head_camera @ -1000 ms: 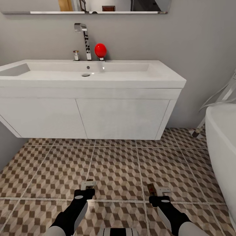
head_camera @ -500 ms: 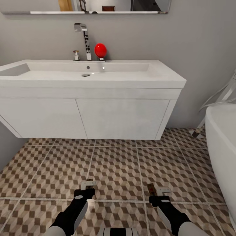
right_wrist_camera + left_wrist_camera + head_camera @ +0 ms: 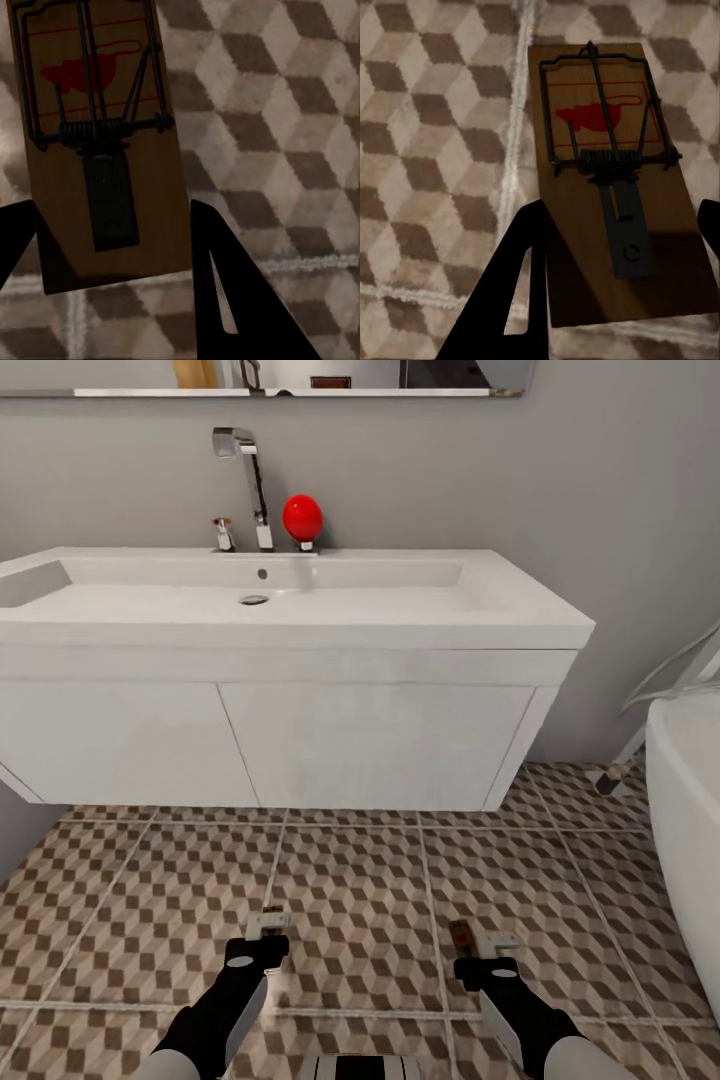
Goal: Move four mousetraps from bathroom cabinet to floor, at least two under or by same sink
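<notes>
A: camera's rolled closer to the white sink vanity (image 3: 300,740), arms same as before.

B: yep, left gripper (image 3: 268,926) and right gripper (image 3: 478,942) each clamp 1 flat tan wooden mousetrap (image 3: 615,187) (image 3: 97,142) over the cube-patterned tile floor (image 3: 360,890), just in front of the vanity's front edge.

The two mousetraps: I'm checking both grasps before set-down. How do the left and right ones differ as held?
The left mousetrap sits over a pale grout line, near the left gripper's outer finger. The right mousetrap hangs over patterned tile, centred in the right gripper. In the head view the right one looks darker. Both are tan boards with red marks, gripped by their plain ends.

view: head camera shifted | sink (image 3: 300,605): larger in frame
</notes>
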